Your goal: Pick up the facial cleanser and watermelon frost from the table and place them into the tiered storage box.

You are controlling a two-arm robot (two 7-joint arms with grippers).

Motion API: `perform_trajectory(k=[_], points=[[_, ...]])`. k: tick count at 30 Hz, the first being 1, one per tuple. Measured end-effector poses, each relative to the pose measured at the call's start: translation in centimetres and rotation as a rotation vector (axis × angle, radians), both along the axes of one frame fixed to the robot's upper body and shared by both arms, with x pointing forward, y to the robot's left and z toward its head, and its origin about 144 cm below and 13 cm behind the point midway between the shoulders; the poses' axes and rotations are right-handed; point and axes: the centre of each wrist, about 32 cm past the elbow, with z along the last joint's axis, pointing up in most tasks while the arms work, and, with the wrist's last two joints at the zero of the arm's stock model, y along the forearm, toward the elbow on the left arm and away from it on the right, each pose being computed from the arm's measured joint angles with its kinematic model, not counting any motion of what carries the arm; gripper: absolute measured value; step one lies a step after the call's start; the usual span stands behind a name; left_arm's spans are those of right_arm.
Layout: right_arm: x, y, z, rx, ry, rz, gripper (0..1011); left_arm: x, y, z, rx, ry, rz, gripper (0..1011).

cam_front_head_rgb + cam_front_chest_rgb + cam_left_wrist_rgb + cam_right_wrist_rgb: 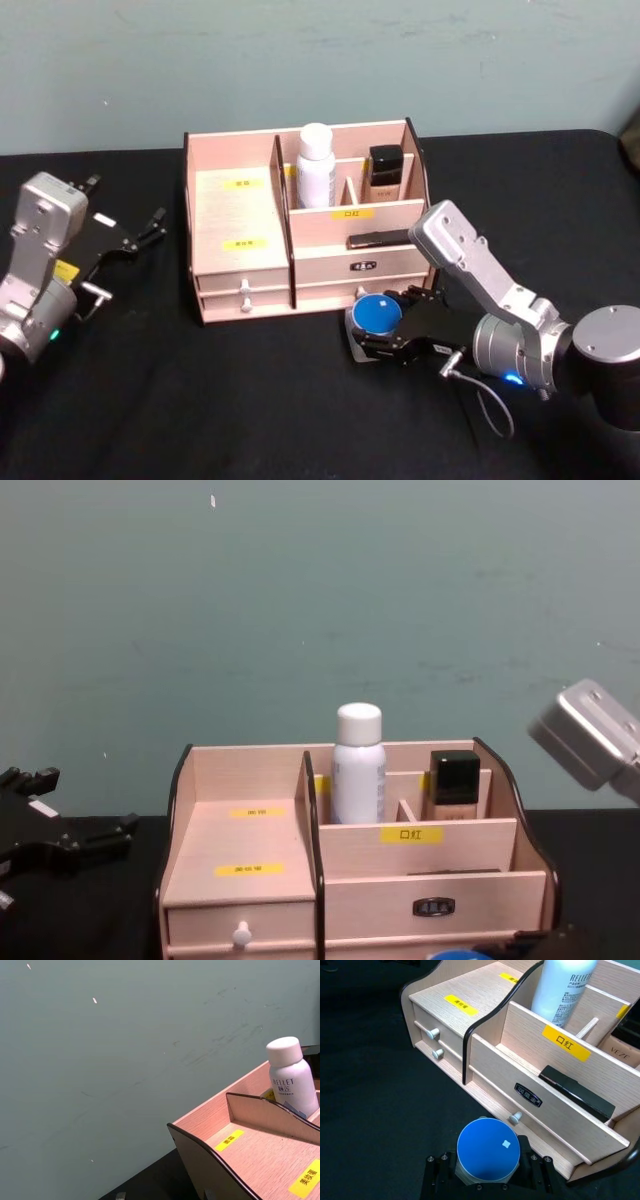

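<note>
Where right tool (383,328) closes, watermelon frost (488,1150) sits clamped.

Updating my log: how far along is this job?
Done: the cleanser stands in a back compartment of the box. In hand: the right end effector grips the blue-lidded jar in front of the drawers. Remaining: placing that jar in the box. The left end effector sits idle, open, beside the box.

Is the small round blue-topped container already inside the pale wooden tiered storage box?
No: the right gripper holds the blue-topped container in front of the box.
</note>
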Motion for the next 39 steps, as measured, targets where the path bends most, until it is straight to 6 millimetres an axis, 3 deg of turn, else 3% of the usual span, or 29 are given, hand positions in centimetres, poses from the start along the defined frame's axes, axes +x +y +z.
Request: perform_trajectory(k=[5,18,28,39], points=[[0.0,-0.3,0.3,0.004,-0.018,0.004,735,0.0,0.0,0.0,0.000,0.000,0.000,1010],[-0.1,0.1,3.7,0.078,-0.086,0.055,735,0.0,0.0,0.0,0.000,0.000,0.000,1010],[0.9,2.7,5.7,0.109,-0.135,0.116,735,0.0,0.0,0.0,0.000,0.000,0.000,1009],[3.0,5.1,6.0,0.143,-0.183,0.138,735,0.0,0.0,0.0,0.000,0.000,0.000,1010]])
